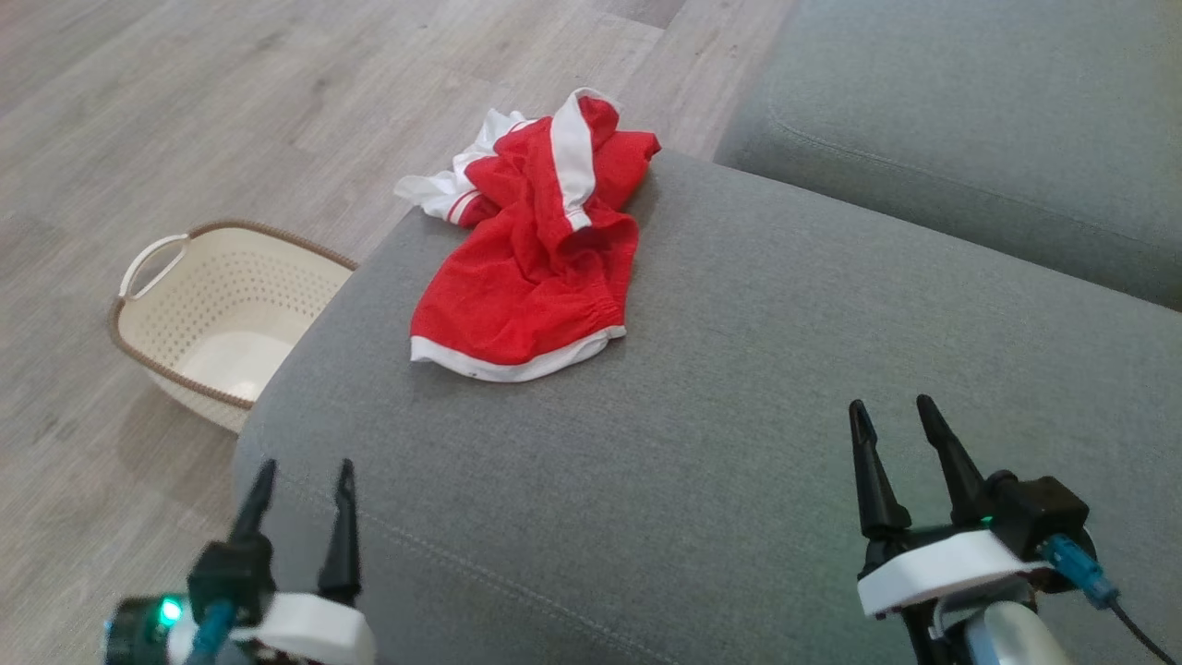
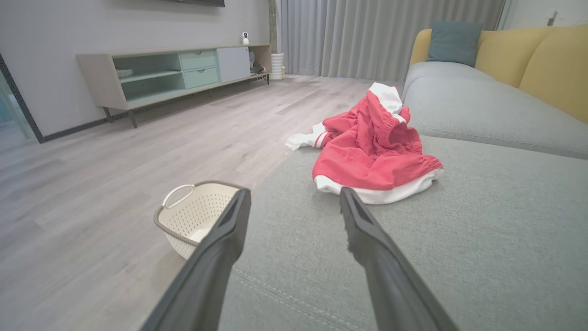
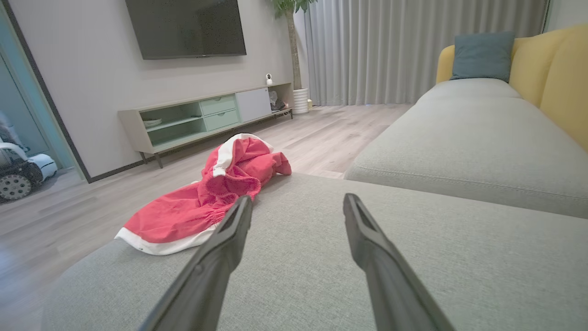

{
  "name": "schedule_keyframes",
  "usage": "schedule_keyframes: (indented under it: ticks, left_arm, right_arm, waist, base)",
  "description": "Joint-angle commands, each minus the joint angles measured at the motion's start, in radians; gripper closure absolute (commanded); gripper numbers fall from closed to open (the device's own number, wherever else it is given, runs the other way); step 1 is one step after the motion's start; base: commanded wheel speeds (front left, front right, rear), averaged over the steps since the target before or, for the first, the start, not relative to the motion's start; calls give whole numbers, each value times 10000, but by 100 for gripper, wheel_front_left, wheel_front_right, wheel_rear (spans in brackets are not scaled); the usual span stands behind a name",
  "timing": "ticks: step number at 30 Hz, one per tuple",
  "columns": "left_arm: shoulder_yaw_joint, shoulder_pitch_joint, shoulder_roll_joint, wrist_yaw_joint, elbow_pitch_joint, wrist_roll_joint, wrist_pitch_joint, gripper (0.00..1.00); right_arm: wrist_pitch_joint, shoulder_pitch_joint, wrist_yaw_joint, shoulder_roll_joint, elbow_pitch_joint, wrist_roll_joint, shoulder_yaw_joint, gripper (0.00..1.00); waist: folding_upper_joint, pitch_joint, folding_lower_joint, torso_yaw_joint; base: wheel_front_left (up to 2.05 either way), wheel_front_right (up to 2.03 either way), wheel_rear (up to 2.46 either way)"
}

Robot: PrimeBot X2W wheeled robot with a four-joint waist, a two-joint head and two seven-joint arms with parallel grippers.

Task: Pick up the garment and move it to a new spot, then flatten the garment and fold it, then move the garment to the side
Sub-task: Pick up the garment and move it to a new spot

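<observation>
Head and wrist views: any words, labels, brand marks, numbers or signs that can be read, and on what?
No text can be read.
Garment: red with white trim, no print or tag showing.
Basket: plain, no label.
Television: dark screen, no legible brand mark.
Small white device on the cabinet: too small to tell.
</observation>
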Motion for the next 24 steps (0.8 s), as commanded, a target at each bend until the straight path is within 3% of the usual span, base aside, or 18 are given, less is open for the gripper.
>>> schedule_keyframes:
  ticks: [1, 12, 18, 24]
  left_arm:
    - [413, -902, 303, -93, -313, 114, -55, 0]
    - [779, -4332, 1671, -910, 177, 165, 569, 0]
    - [735, -6233, 2049, -1355, 1785, 95, 1075, 0]
    - [238, -7529, 2167, -2116, 3713, -189, 1439, 0]
  right_arm:
    - [-111, -316, 77, -87, -348, -125, 95, 0]
    - [-111, -762, 77, -87, -757, -834, -282, 0]
    - [-111, -1330, 77, -87, -995, -1203, -298, 0]
    - [-111, -1662, 77, -87, -1152, -1497, -508, 0]
  waist:
    - [0, 76, 0, -171]
    - [0, 1605, 0, -1612]
    - [0, 2759, 0, -2495]
    - [0, 3563, 0, -3067]
  base:
    - [0, 0, 0]
    - [0, 0, 0]
    - [0, 0, 0]
    - [0, 0, 0]
